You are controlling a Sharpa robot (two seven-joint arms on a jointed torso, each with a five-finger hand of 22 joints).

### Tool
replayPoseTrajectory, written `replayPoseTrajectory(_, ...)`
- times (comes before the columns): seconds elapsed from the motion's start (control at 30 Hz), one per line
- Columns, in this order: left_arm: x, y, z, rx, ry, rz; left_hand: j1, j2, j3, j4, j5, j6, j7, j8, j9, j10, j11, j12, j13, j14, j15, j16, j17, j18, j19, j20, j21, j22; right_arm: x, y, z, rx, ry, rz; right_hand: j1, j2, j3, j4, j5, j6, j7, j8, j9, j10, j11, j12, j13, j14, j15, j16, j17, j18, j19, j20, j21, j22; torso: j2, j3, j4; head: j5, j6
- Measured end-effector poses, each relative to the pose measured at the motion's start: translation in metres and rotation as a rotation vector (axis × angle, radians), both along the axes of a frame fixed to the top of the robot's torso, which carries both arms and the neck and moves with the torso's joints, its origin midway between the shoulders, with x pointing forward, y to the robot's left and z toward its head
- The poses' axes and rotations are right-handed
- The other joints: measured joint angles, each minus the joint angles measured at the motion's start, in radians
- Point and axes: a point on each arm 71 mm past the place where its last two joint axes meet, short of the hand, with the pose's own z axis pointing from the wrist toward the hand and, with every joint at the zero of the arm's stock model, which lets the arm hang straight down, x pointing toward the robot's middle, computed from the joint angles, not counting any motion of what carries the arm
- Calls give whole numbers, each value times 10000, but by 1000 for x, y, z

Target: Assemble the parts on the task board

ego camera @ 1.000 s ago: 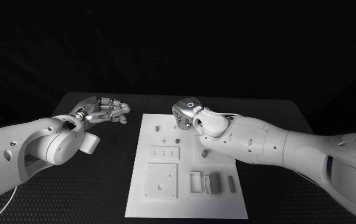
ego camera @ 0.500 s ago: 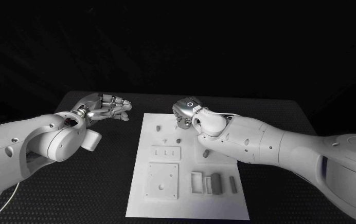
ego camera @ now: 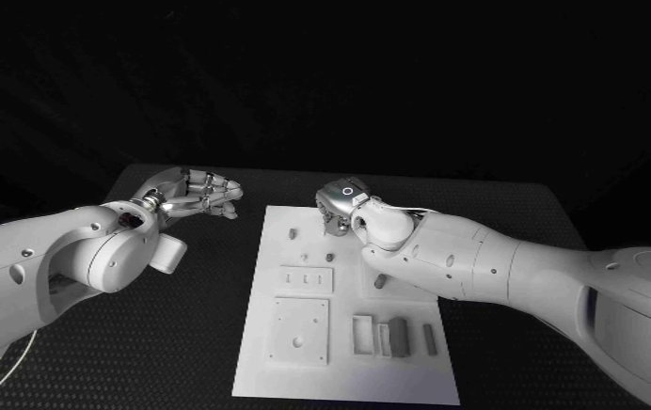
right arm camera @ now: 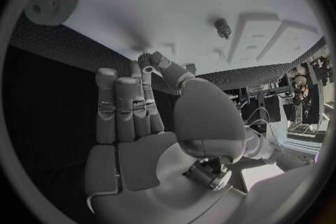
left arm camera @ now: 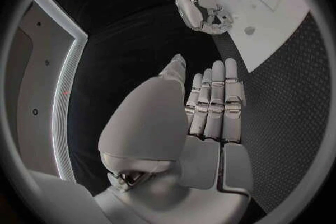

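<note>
The left hand (ego camera: 190,194) hangs over the black table (ego camera: 177,335) just off the task board's far left corner; its fingers (left arm camera: 213,95) lie straight and side by side with the thumb set apart, and nothing is in them; it touches nothing.

The task board (ego camera: 346,307) lies flat in the middle of the table; on its far part stand small grey parts, one peg (ego camera: 292,234) near the left edge and two more (ego camera: 307,259) below it; lower down are a ribbed plate (ego camera: 304,279) and a square plate (ego camera: 298,330) with holes; to their right an open-topped rectangular frame (ego camera: 362,333) holds nothing that I can make out, with a darker grey block (ego camera: 398,335) just beside it and a thin bar (ego camera: 430,338) further right.

The right hand (ego camera: 342,208) is poised over the board's far edge; in the right wrist view its fingers (right arm camera: 122,106) are nearly straight and close together, the thumb bent towards them; whether it pinches a part I cannot tell.
</note>
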Motion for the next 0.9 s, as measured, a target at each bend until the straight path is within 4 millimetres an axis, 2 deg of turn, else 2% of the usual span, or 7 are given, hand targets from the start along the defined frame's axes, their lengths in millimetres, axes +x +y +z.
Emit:
replayPoseTrajectory(0.57, 0, 0, 1, 6, -12, -14, 0, 1, 0, 0, 0, 0, 0, 0, 1, 0, 0, 0, 1, 0, 0, 0, 19, -58, 0, 0, 1, 0, 3, 1, -1, -1, 41, 52, 0, 0, 48, -10, 32, 23, 43, -55, 14, 3, -2, -44, 64, -26, 7, 0, -42, -1, -5, 1, 0, 0, 12, -12, -12, 53, -10)
replayPoseTrajectory(0.67, 0, 0, 1, 11, -8, -11, 0, 1, 0, 0, 0, 0, 0, 0, 1, 0, 0, 0, 1, 0, 0, 0, 19, -60, 0, 0, 1, 0, 3, 0, -1, 44, 80, 74, 40, -41, 76, 18, 32, -152, 143, -209, 37, -4, 4, -211, 420, -107, 76, -1, -100, 0, -72, 2, 0, 0, 12, -12, -12, 59, -13)
replayPoseTrajectory(0.73, 0, 0, 1, 16, -2, -2, 0, 1, 0, 0, 0, 0, 0, 0, 1, 0, 0, 0, -1, 0, 0, 0, 18, -61, 0, 0, 1, 0, 4, 0, -1, 83, 121, 91, 64, -65, 105, 47, 32, -376, 187, -356, 18, -173, 97, -342, 496, -175, 115, -1, -145, -43, -163, 14, 0, 0, 14, -15, -12, 60, -16)
replayPoseTrajectory(0.9, 0, 1, 1, 39, 7, 32, 0, 1, 0, 0, 0, 0, 0, 0, -1, -3, 3, -38, -8, 0, 0, -39, 29, -64, 0, 0, 1, 5, 4, -1, -2, 132, 210, 130, 80, -157, 130, 71, 52, -800, 434, -678, -161, -654, 296, -585, 368, -146, 306, -1, -230, -59, -254, 1, 0, 0, 14, -24, -9, 62, -37)
